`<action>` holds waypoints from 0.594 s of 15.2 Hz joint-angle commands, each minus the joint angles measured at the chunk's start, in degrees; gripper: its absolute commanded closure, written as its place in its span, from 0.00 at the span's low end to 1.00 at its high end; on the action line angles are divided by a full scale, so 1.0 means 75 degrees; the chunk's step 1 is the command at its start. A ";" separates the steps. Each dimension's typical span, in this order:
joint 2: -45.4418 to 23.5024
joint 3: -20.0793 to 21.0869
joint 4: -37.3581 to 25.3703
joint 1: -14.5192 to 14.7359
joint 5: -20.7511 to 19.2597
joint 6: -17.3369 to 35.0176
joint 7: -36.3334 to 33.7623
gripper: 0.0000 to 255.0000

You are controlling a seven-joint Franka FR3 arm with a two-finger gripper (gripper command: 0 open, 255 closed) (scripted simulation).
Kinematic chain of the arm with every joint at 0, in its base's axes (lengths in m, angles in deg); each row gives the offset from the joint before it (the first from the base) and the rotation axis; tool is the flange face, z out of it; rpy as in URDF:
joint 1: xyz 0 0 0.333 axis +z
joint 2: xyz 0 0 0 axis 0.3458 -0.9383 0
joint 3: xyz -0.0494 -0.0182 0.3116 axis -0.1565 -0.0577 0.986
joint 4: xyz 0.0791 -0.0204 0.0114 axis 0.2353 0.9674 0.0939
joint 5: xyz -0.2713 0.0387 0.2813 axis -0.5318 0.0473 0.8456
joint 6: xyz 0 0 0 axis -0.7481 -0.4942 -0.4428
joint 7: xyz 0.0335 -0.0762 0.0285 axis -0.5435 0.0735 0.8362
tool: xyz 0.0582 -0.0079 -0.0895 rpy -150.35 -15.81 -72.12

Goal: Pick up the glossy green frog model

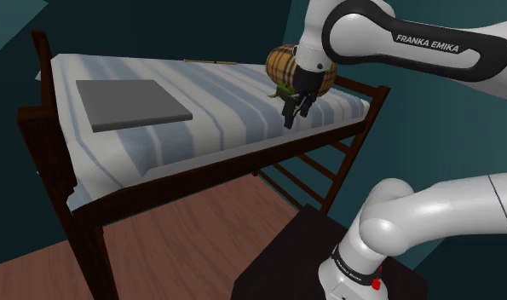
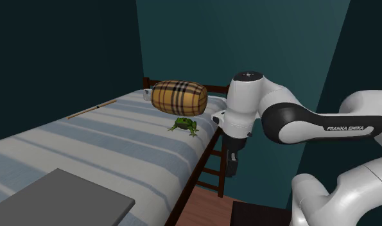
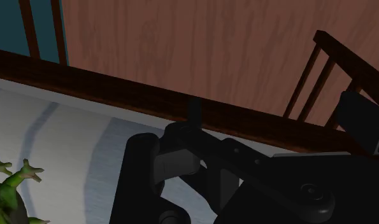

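Frog (image 2: 184, 126) on the striped bed (image 2: 86, 147), just beside the plaid cushion (image 2: 180, 97), near the bed's side edge.
Gripper (image 2: 232, 170) at that edge, apart from frog, no contact; open or closed: can't tell.

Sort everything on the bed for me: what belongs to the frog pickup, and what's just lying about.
For the job:
- green frog, not yet picked up
- gripper, apart from the frog

Just lying about:
- plaid barrel-shaped cushion, right behind the frog
- grey flat slab
- thin stick
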 commanded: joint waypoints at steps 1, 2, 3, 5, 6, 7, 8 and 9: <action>0.0000 0.0000 0.0000 0.0000 0.0000 0.0000 0.0000 0.00; -0.0176 -0.0090 -0.0074 -0.0056 -0.0171 0.0068 0.0161 0.00; -0.0357 -0.0176 -0.0156 -0.0113 -0.0339 0.0138 0.0318 0.00; -0.0733 -0.0343 -0.0344 -0.0224 -0.0667 0.0279 0.0622 0.00; -0.0927 -0.0421 -0.0449 -0.0279 -0.0826 0.0350 0.0769 0.00; -0.1126 -0.0497 -0.0563 -0.0333 -0.0982 0.0421 0.0913 0.00; -0.1329 -0.0571 -0.0684 -0.0387 -0.1134 0.0491 0.1054 0.00; -0.1535 -0.0641 -0.0814 -0.0440 -0.1283 0.0561 0.1192 0.00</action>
